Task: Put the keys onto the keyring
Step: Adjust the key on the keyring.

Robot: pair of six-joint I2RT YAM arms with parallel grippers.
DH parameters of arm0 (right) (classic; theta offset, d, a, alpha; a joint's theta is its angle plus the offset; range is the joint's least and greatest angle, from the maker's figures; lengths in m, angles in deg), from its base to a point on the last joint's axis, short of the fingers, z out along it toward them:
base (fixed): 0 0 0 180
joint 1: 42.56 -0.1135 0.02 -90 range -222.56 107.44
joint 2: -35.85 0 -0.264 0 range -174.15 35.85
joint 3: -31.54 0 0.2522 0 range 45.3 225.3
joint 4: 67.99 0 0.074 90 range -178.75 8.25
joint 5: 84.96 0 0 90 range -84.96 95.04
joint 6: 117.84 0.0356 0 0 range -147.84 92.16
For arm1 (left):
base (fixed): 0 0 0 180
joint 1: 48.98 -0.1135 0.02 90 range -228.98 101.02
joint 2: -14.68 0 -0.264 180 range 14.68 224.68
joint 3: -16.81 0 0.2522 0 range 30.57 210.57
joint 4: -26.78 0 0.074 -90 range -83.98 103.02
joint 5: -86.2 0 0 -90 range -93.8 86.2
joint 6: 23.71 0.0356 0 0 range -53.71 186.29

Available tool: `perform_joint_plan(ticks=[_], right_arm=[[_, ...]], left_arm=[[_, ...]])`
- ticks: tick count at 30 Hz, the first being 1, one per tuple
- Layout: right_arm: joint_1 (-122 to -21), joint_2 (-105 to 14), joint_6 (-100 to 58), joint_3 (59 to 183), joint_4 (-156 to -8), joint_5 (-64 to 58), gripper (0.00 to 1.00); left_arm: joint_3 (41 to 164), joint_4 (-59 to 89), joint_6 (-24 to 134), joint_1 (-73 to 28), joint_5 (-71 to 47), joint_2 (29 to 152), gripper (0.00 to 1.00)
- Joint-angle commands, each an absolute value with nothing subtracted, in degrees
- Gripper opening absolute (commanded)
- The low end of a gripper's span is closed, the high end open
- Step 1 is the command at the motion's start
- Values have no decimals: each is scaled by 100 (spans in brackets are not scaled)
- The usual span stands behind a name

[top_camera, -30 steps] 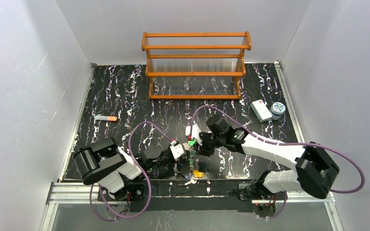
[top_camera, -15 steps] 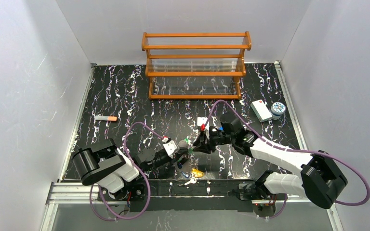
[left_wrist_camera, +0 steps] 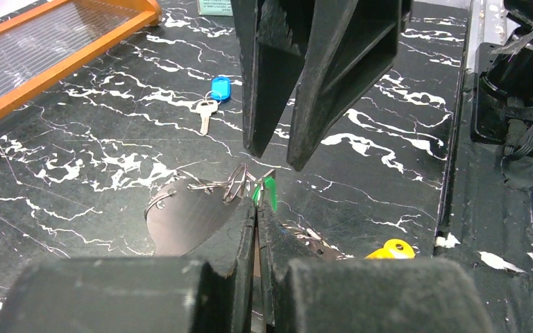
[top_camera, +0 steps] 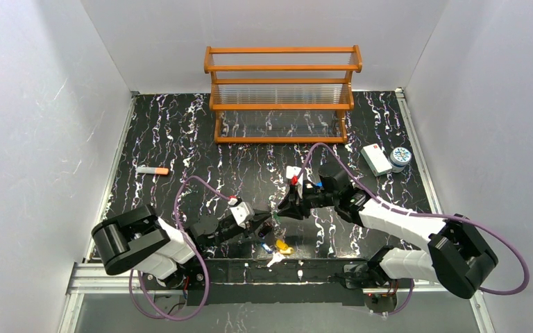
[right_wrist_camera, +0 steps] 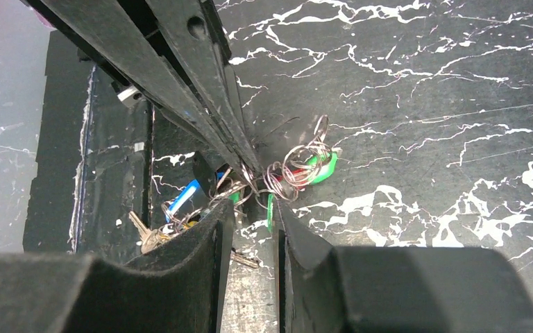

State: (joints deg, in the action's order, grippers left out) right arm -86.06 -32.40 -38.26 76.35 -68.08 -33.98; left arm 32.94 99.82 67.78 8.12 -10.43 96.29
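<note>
Top view: your left gripper [top_camera: 269, 226] and right gripper [top_camera: 282, 210] are meeting tip to tip near the front edge of the table [top_camera: 180, 132]. Loose keys [top_camera: 276, 248] are lying just in front of them.

Left wrist: the left fingers are pinching shut on the keyring [left_wrist_camera: 216, 186] beside a green tag [left_wrist_camera: 270, 192]. The right fingers are hanging just above, slightly apart, gripping nothing you can see. A blue key [left_wrist_camera: 212, 103] is lying well apart.

Right wrist: a narrow gap is showing between the right fingers, with the ring's coils sitting just beyond their tips.
</note>
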Motion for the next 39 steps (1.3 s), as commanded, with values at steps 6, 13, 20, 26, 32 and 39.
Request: perform_joint_plan(ticks=[6,13,20,26,32,39], right_arm=[[-8573,-3622,-3829,7752,-6444,-3465,30],[-8574,-3932,-3857,7935,-6418,-3675,14],[-8571,-4131,-3865,7963,-6456,-3839,1],[-8571,-4326,-3877,7880,-6553,-3919,1],[-8623,-4614,-3915,7988,-6546,-4022,1],[-8717,-4712,-3770,8060,-6077,-4136,1]], left_arm=[[3250,11539,6718,784,-1024,9245,0],[3268,11542,6708,780,-1022,9172,0],[3242,11547,6696,783,-900,9078,0],[3258,11542,6707,782,-861,9050,0],[3268,11542,6690,781,-869,9079,0],[3259,11546,6671,784,-879,9136,0]])
